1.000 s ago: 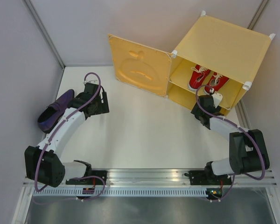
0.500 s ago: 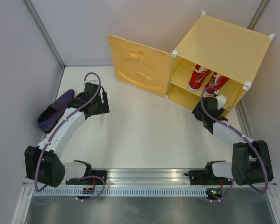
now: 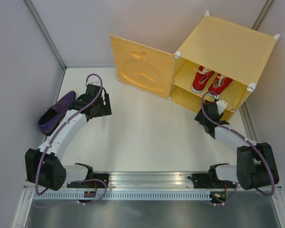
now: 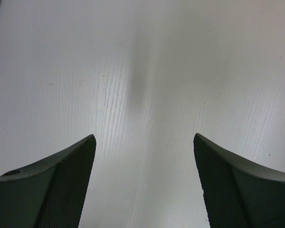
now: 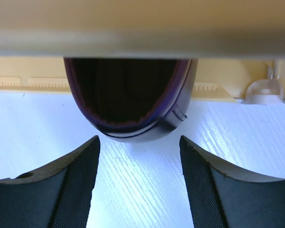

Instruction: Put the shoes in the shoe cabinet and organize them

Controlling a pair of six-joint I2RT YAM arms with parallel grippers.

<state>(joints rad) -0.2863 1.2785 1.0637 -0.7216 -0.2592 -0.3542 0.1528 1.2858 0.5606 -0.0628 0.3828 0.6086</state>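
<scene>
The yellow shoe cabinet [image 3: 228, 42] stands at the back right with its apple-embossed door [image 3: 141, 66] swung open. Two red sneakers [image 3: 211, 80] sit side by side on its upper shelf. One purple loafer [image 3: 57, 113] lies on the table at the far left. A second purple loafer [image 5: 133, 132] sits in the lower compartment, heel outward, under the shelf's edge [image 5: 133, 28]. My right gripper [image 3: 217, 103] is open and empty just in front of that heel, not touching it [image 5: 138, 142]. My left gripper [image 3: 103, 102] is open and empty over bare table [image 4: 143, 142], right of the left loafer.
Grey walls close in the table on the left, back and right. The open door stands out over the back middle of the table. A metal rail [image 3: 147, 183] with both arm bases runs along the near edge.
The right arm's elbow has dropped toward the near edge while its gripper stays at the mouth of the lower compartment. The left arm and the shoes have not moved.
</scene>
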